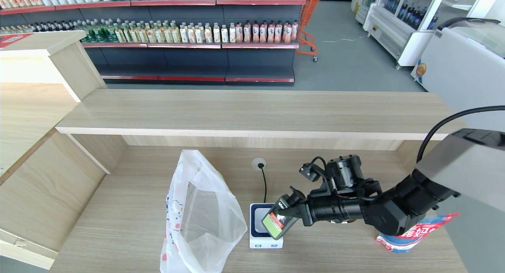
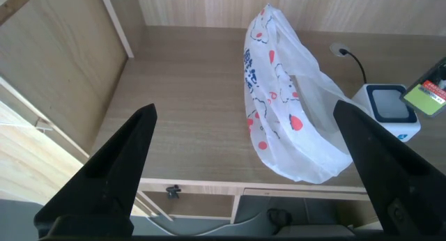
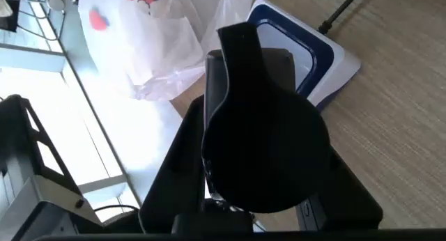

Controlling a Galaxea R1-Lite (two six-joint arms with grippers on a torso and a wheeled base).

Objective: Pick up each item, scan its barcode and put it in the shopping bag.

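**A:** How much room do I have to move?

**B:** I see the light wooden counter [image 1: 118, 225] closed in by a side panel on the left and a raised ledge [image 1: 252, 115] behind. There is bare board left of the white printed plastic shopping bag [image 1: 197, 217].

**A:** And the hands?

**B:** My right gripper [image 1: 290, 212] pinches a small flat packet with a green and red label [image 1: 278, 223]. The packet is tilted just above the white-and-blue barcode scanner [image 1: 258, 231], beside the bag. My left gripper [image 2: 245, 110] faces the counter's left part, fingers spread wide.
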